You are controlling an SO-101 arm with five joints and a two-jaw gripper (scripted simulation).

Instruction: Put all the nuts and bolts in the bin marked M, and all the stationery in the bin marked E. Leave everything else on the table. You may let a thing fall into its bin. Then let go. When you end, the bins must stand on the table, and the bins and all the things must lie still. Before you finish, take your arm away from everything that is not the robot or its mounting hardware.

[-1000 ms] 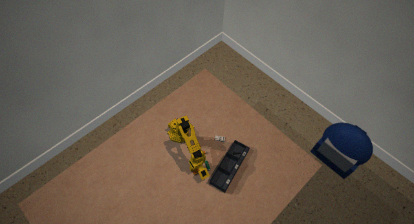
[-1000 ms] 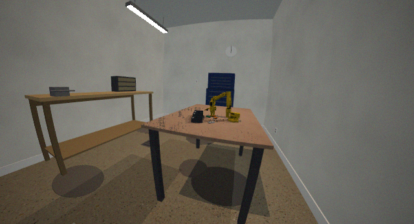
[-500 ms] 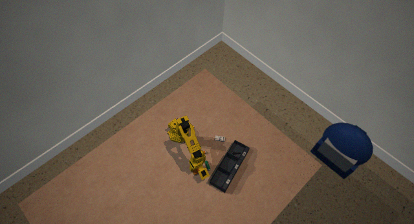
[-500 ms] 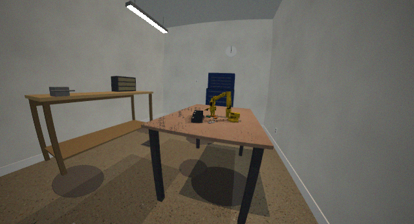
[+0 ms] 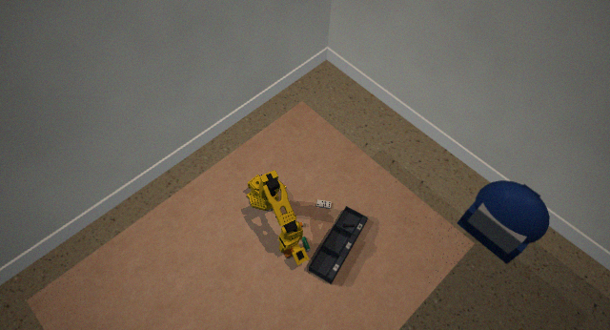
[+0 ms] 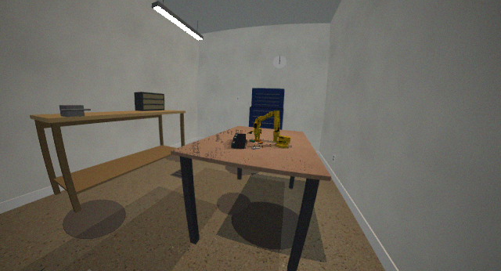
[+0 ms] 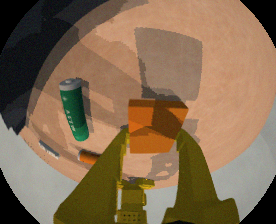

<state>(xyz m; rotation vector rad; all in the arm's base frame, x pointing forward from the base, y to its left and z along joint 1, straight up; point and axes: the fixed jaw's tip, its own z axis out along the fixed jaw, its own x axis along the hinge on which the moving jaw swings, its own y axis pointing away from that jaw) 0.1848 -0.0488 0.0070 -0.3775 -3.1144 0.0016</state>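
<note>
My gripper is low over the table and shut on a small orange block, which shows between the two yellow fingers in the wrist view. A green battery lies on the table just left of the fingers. A small orange and white piece and a grey piece lie near it. The black row of bins stands to the right of the arm in the top view. Its letter marks are too small to read.
A white domino-like tile lies behind the bins, near the arm's base. The table reaches well beyond the arm. A blue chair stands off the table's right corner.
</note>
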